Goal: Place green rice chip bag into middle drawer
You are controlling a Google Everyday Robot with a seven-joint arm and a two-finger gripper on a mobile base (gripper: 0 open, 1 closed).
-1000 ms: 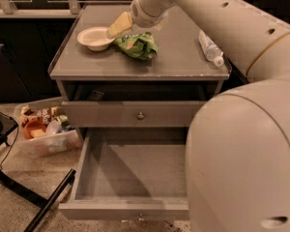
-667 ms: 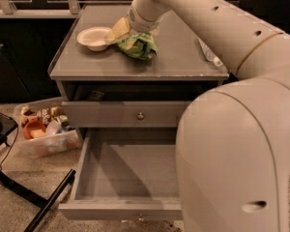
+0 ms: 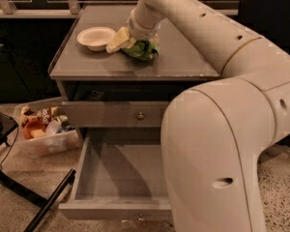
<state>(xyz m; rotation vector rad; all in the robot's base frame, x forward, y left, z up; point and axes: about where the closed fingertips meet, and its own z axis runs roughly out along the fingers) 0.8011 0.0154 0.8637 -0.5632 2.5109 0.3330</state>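
The green rice chip bag (image 3: 145,50) lies on the grey tabletop (image 3: 183,62), just right of a white bowl (image 3: 95,36). My gripper (image 3: 127,40) reaches down from the arm and is open around the bag's middle, covering part of it. The middle drawer (image 3: 121,173) is pulled out below, with a bare grey floor and a small knob (image 3: 140,218) on its front. My arm's big white body (image 3: 217,153) hides the drawer's right side.
A closed drawer front with a knob (image 3: 140,115) sits above the open one. A clear plastic bin (image 3: 46,129) of snacks stands on the floor at left. Black chair legs (image 3: 43,204) lie near the drawer's left front corner.
The gripper has come down and a little left around the bag. The arm now hides the right of the tabletop, where a bottle showed before.
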